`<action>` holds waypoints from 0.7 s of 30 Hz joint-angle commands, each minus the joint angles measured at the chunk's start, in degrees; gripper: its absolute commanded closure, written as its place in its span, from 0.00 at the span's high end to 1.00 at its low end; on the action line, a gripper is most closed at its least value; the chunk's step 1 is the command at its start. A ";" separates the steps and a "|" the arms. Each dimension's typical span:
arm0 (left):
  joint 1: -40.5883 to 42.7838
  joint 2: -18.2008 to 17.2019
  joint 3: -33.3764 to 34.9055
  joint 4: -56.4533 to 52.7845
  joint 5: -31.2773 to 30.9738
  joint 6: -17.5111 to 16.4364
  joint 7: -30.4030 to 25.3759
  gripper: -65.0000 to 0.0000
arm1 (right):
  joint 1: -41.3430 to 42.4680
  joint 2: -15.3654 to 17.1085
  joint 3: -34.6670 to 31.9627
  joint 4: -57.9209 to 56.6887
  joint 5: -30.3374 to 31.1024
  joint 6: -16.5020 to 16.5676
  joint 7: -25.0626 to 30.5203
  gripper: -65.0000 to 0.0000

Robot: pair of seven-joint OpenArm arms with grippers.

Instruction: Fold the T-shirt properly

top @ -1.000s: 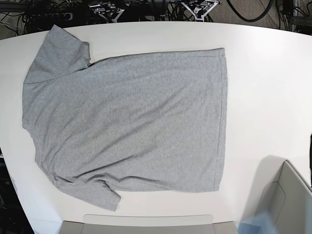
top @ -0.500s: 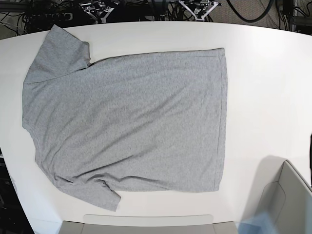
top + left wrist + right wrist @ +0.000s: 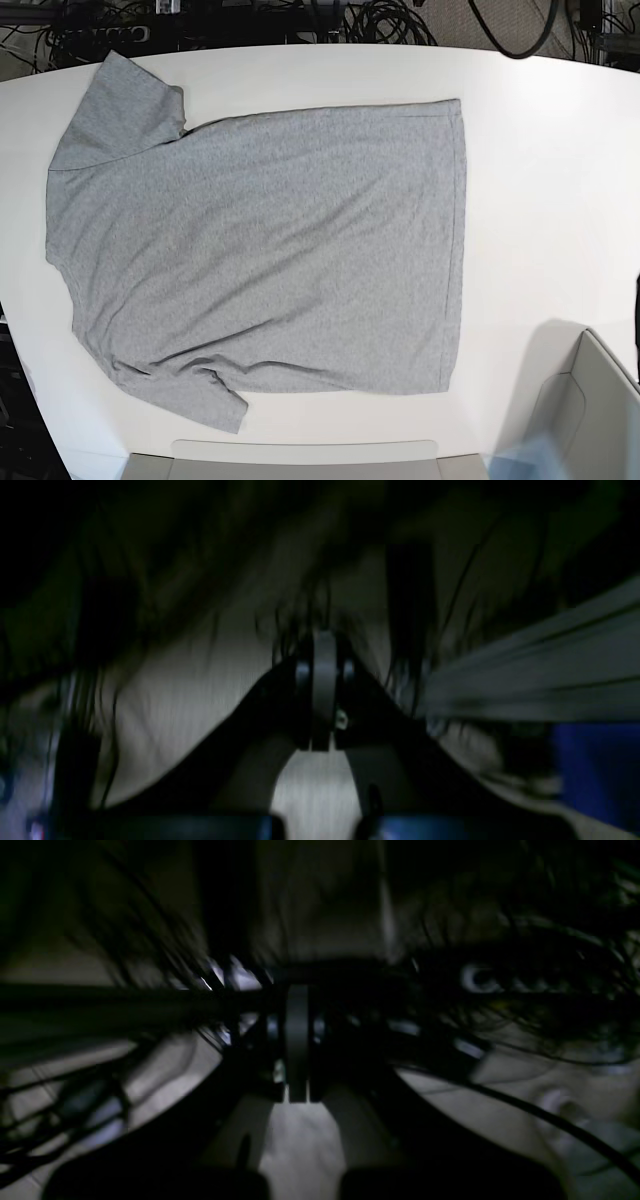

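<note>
The heather-grey T-shirt [image 3: 260, 250] lies spread flat on the white table [image 3: 540, 200], plain side up, its sleeves at the left and its hem at the right. Neither arm shows in the base view. The left wrist view is dark and blurred; there my left gripper [image 3: 324, 690] has its jaws pressed together on nothing. My right gripper [image 3: 297, 1040] also stands shut and empty in its dim, blurred view, with cables behind it. The shirt appears in neither wrist view.
A grey bin [image 3: 585, 420] stands at the lower right corner of the table. A pale flat panel [image 3: 300, 455] lies along the front edge. Black cables [image 3: 380, 20] hang in a tangle beyond the far edge.
The metal gripper parts seen at the table's far edge have drawn back out of the base view. The T-shirt has not moved.
</note>
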 commanded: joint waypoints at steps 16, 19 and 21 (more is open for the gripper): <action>23.68 -1.39 -0.19 43.81 0.12 0.25 -7.16 0.00 | -21.85 1.18 0.01 30.03 11.18 10.32 13.79 0.01; 27.64 -1.39 -0.19 53.66 0.12 0.43 -6.99 0.02 | -28.79 1.27 0.19 44.63 11.27 10.23 12.83 0.01; 29.31 -1.39 -0.19 58.67 0.12 0.43 -6.46 0.05 | -32.57 1.53 2.30 54.21 11.71 10.14 9.84 0.01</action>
